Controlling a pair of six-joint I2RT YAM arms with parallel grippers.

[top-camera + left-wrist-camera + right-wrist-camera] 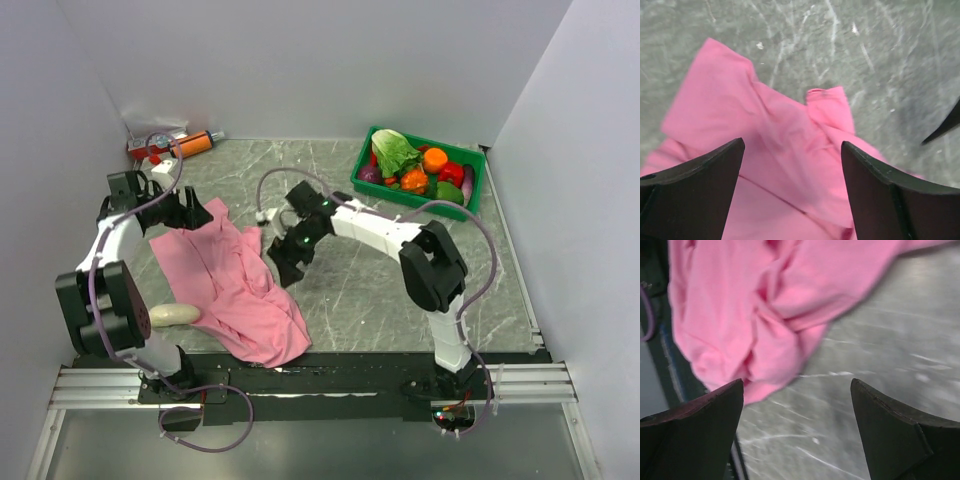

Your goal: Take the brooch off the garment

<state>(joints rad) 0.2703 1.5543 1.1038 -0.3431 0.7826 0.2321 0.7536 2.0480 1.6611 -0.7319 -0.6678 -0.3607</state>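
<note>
The pink T-shirt [240, 285] lies crumpled on the left half of the table, and it fills the lower left of the left wrist view [775, 150] and the upper left of the right wrist view [765, 305]. The brooch does not show in any view. My left gripper [205, 213] hangs open over the shirt's far edge, with cloth between its fingers [700, 190] but not held. My right gripper [283, 262] is open and empty above bare table at the shirt's right edge.
A green bin [420, 172] of toy vegetables stands at the back right. An orange and red tool [175, 147] lies in the back left corner. A pale rounded object [170, 316] lies by the left arm. Walls close in the left, back and right.
</note>
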